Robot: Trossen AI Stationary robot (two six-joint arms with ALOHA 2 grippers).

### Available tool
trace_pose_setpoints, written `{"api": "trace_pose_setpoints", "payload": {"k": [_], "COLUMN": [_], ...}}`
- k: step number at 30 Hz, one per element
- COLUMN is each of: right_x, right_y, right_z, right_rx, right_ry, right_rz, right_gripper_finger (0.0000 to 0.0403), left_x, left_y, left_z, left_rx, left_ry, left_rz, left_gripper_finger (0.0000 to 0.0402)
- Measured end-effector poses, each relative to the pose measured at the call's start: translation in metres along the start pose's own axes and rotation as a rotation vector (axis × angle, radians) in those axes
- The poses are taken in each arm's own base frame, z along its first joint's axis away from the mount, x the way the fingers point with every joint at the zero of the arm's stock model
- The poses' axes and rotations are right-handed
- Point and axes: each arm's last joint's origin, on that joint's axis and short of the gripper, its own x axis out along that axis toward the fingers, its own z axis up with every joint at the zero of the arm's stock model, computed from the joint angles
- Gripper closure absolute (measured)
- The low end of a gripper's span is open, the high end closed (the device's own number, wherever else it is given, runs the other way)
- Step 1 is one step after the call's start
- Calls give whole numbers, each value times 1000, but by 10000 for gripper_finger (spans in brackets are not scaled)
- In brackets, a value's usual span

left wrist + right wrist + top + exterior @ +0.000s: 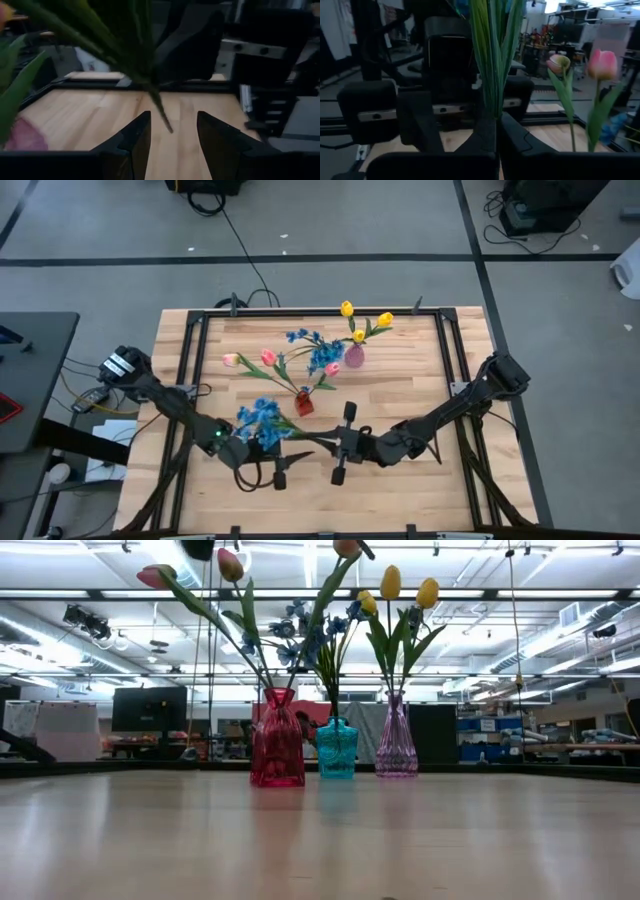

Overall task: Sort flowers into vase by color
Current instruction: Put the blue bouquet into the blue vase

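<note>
right gripper (492, 137): nearest the front edge of the table in the high view (345, 448), its fingers pressed together on the lower stem of the blue bunch (260, 420). the green stems rise straight out of the narrow gap between the fingers in the right wrist view, so the grip looks firm and low on the stalk.
left gripper (172, 142): just beside the right one, facing it (262, 465). its jaws are spread, and the thin end of the stem (162, 112) hangs between the fingers, touching neither as far as i can tell.
why held so: this reads as a handover near the front of the table. one arm pinches the stalk low while the other waits open around its tip, probably to take or steady it before it goes to a vase.
blue bunch, where: over bare wood between the two arms, well short of the vases, blossoms toward the left arm.
red vase (277, 752): next back, holding pink tulips (230, 565) on leaning stems.
teal vase (336, 748): between the other two in the low view, already holding blue blossoms (305, 635), so likely the bunch's home. one pink bud seems to rise above it, though i cannot tell whose stem it is.
pink glass vase (396, 745): farthest back in the high view, holding yellow tulips (391, 582).
table (400, 490): light wood inside a dark frame.
</note>
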Motion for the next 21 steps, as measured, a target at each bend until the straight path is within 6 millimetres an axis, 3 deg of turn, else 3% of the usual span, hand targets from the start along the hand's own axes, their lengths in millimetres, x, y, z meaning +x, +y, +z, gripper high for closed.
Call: {"api": "trace_pose_setpoints", "payload": {"k": [13,16,21], "right_x": [3,3,3], "right_y": [-3,-3,-3], "right_z": [4,3,2], "right_rx": [4,-6,-23], "right_ry": [-35,-31,-23], "right_rz": [38,35,24], "right_gripper_finger": [394,394,389], "left_x": [16,17,17], "left_y": [18,18,18], "left_z": [7,7,7], "left_rx": [-30,-17,24], "left_ry": [-42,-36,-36], "left_rz": [-57,-60,-62], "left_gripper_finger": [244,274,364]}}
